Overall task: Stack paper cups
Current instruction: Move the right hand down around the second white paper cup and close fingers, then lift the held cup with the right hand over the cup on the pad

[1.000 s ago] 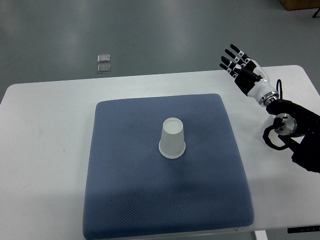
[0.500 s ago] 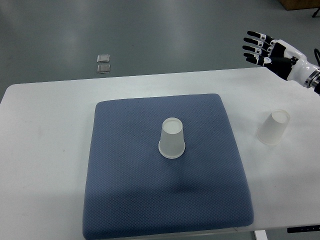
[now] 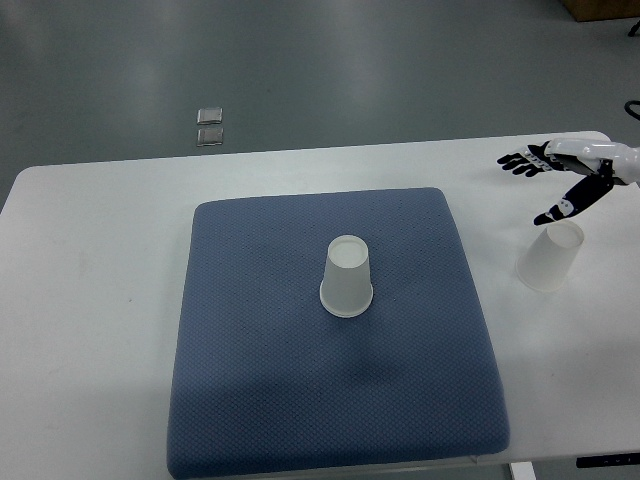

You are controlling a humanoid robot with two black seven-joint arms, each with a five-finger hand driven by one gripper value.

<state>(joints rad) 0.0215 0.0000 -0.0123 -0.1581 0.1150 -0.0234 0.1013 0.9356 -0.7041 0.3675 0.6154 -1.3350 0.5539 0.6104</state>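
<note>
White table (image 3: 90, 300), carrying a blue mat (image 3: 250, 400) well to the left of the right hand (image 3: 568, 175). Inverted paper cup (image 3: 346, 277) at mat centre, far from the hand; second inverted paper cup (image 3: 550, 256) on bare table just below the fingertips, apart. Hand entering from the right edge, fingers (image 3: 553, 213) spread, holding nothing.

2 white cups (image 3: 346, 277), dotted blue mat (image 3: 270, 400), white table (image 3: 90, 300)
</note>
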